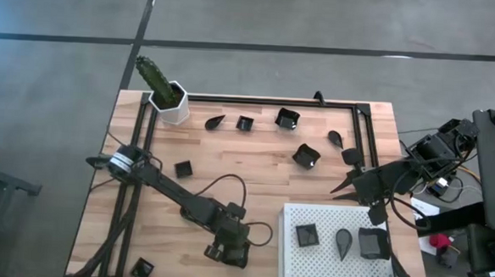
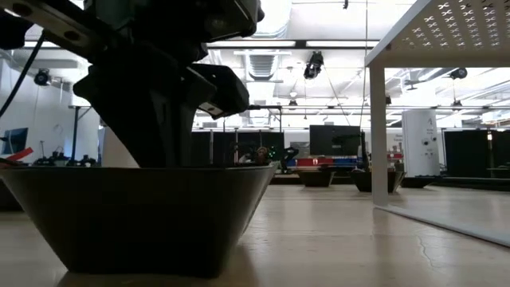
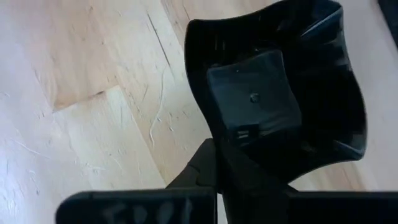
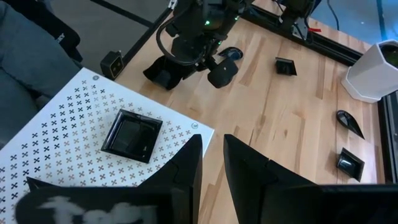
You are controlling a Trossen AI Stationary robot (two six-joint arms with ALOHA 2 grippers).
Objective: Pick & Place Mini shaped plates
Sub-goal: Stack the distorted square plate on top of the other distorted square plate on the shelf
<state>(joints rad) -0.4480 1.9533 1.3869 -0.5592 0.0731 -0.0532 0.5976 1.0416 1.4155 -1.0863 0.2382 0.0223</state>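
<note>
A black square mini plate (image 3: 280, 81) with a raised rim stands on its base on the wooden table near its near edge, filling the low view (image 2: 143, 215). My left gripper (image 1: 227, 251) is over it, shut on its rim. My right gripper (image 4: 211, 163) hangs open and holds nothing, above the table just beyond the middle of the far edge of the white perforated tray (image 1: 328, 215). On the tray lie two square plates (image 1: 307, 235) (image 1: 373, 243) and a teardrop one (image 1: 344, 242). Several more plates lie scattered over the far half of the table. My left gripper has its two fingers (image 3: 211, 168) closed on the square plate's rim (image 3: 208, 140) at one side wall. They come steeply from above, slanting toward the table's near edge. The plate stands upright with its base on the table (image 2: 143, 267).
A white pot with a green cactus (image 1: 171, 101) stands at the far left corner. Loose plates lie at the left (image 1: 183, 169), by the near left edge (image 1: 142, 269) and along the far side (image 1: 287, 118) (image 1: 306, 155). A black frame rail (image 1: 266, 100) runs along the far edge.
</note>
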